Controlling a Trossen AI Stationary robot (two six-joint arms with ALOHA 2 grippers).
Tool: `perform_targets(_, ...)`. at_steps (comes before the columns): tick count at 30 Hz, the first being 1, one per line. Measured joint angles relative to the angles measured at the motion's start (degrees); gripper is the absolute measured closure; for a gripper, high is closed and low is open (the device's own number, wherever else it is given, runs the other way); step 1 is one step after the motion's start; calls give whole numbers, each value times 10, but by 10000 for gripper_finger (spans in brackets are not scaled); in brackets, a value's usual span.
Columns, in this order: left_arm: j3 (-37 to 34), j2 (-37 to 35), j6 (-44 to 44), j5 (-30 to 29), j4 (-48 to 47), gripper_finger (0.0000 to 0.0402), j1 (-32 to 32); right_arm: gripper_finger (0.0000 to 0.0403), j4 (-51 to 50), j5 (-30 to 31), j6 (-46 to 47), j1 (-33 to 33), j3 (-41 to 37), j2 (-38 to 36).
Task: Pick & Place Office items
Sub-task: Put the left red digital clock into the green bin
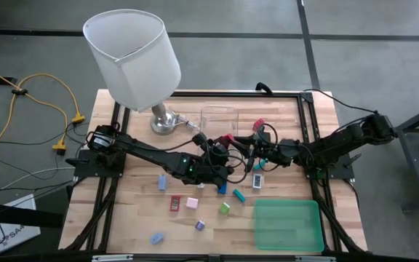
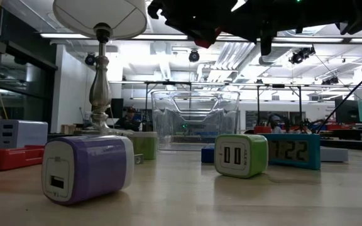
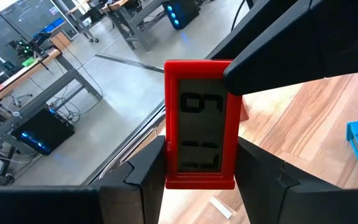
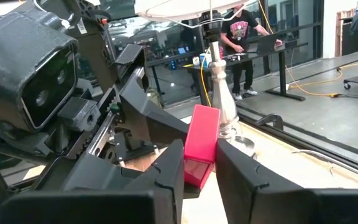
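Both grippers meet at mid-table: left gripper is clamped on the red clock, its long axis running out past the fingertips. Right gripper pinches the same clock's far end, facing it head-on, a handover judged underway.

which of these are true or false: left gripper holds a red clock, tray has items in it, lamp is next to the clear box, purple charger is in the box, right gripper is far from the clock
1. The left gripper holds a red clock. True.
2. The tray has items in it. False: none show inside it.
3. The lamp stands next to the clear box. True.
4. The purple charger is in the box. False: it sits on the table.
5. The right gripper is far from the clock. False: it is at the clock, opposite the left gripper.
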Motion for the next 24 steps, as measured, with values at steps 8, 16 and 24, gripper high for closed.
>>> perform_targets(8, 0, 0, 0, 0, 0, 244, 0, 338, 0, 0, 0, 0, 0, 0)
perform_targets(16, 0, 0, 8, 8, 0, 218, 0, 338, 1, -4, 0, 0, 0, 0)
perform_targets(24, 0, 0, 16, 21, 1, 186, 0, 339, 0, -17, 0, 0, 0, 0)
